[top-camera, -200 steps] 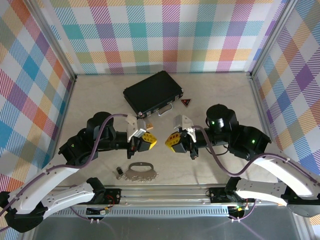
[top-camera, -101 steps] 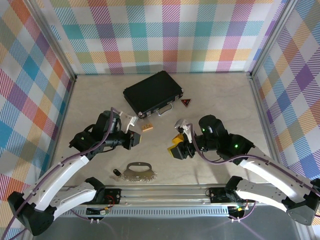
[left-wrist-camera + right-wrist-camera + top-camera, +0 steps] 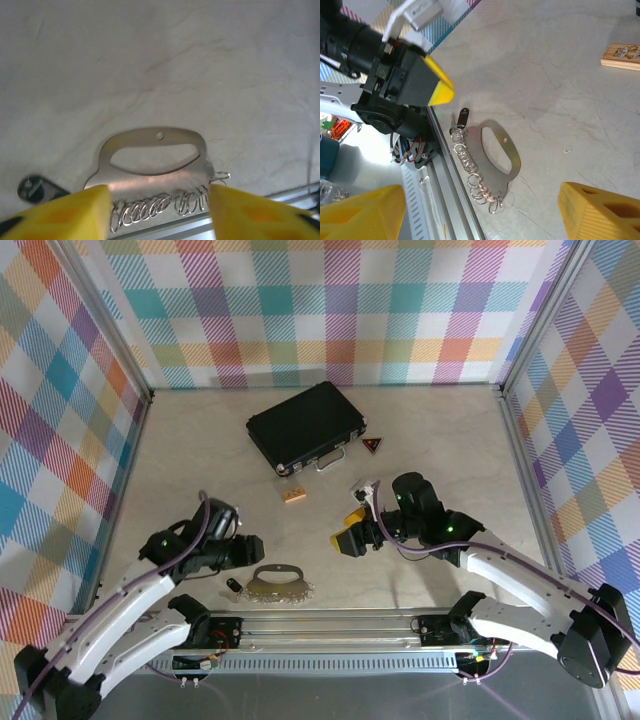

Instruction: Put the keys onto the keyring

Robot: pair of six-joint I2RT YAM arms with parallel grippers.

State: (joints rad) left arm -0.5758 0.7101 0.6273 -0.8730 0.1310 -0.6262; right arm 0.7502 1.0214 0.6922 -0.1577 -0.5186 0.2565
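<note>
The keyring (image 3: 152, 134) lies crosswise just ahead of the left gripper (image 3: 158, 207) — open, empty; the right gripper (image 3: 352, 536), also open and empty, is farther.

Top camera high, looking down, left wrist camera close, keyring (image 3: 150, 181) just ahead of left claw (image 3: 159, 212), right wrist farther, sharing keyring.

Table (image 3: 450, 440): pale, marble-patterned top, faint veins.

Far middle: black case (image 3: 305, 426), lying flat and askew, silver handle on its near side. Triangle (image 3: 373, 445), red and black, just right of the case, apart from it. Tan block (image 3: 293, 496) just near of the case, flat.

Near edge, left of centre: keyring (image 3: 277, 583), flat, its fan of thin rings toward the metal rail (image 3: 330, 625). Keys (image 3: 234, 585), one with a dark head, just left of the keyring; contact unclear.
</note>
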